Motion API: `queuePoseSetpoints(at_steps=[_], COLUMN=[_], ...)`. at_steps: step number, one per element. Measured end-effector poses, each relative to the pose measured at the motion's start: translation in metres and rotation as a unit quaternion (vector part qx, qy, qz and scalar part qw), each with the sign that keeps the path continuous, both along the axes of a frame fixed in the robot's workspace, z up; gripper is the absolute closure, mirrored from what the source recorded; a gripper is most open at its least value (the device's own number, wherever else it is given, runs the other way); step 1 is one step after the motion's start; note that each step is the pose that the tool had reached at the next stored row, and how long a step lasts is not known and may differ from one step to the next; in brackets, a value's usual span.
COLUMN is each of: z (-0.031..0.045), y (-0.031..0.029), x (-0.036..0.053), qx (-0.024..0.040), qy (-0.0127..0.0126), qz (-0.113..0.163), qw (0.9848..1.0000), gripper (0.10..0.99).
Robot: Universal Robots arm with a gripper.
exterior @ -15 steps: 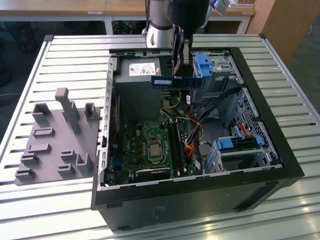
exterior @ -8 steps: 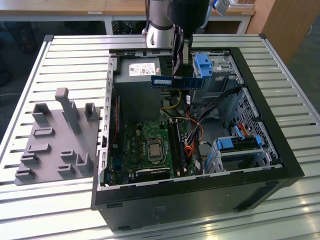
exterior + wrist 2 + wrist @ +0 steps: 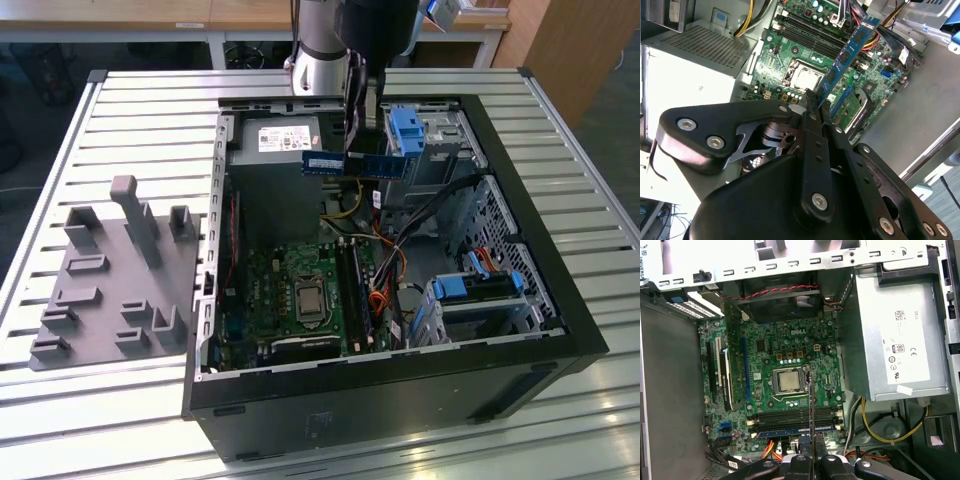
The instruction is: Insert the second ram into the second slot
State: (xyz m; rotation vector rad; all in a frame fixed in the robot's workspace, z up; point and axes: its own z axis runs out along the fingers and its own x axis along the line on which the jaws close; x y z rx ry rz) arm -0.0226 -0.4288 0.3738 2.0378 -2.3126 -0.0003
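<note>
Counts: 1 arm, 1 end effector (image 3: 816, 102), 1 second ram (image 3: 325, 163), 1 open computer case (image 3: 560, 330) on the bench (image 3: 130, 110), 4 memory slots (image 3: 790, 420) with 1 showing a blue strip, 2 light-blue drive clips (image 3: 405, 130) (image 3: 478, 286), 1 grey tray (image 3: 110, 270).
Ram place: held in the air over the open case, by the power supply (image 3: 275, 140), well apart from the slots.
Ram axis: level, on its long edge, running from the exterior view's left to its right; crosswise to the slots.
End effector: narrow, fingers (image 3: 807, 107) pinching the stick's 2 flat faces.
</note>
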Motion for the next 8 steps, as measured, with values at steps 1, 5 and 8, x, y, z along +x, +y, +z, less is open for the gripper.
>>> queuePoseSetpoints(at_steps=[1,5,8], z=[0.0000,0.0000,0.0000], y=[0.0000,0.0000,0.0000], x=[0.0000,0.0000,0.0000], qx=[0.0000,-0.0001,-0.0002], qy=[0.0000,0.0000,0.0000], qz=[-0.001,-0.006,-0.009], qw=[1.0000,1.0000,1.0000], gripper=[0.949,0.949,0.949])
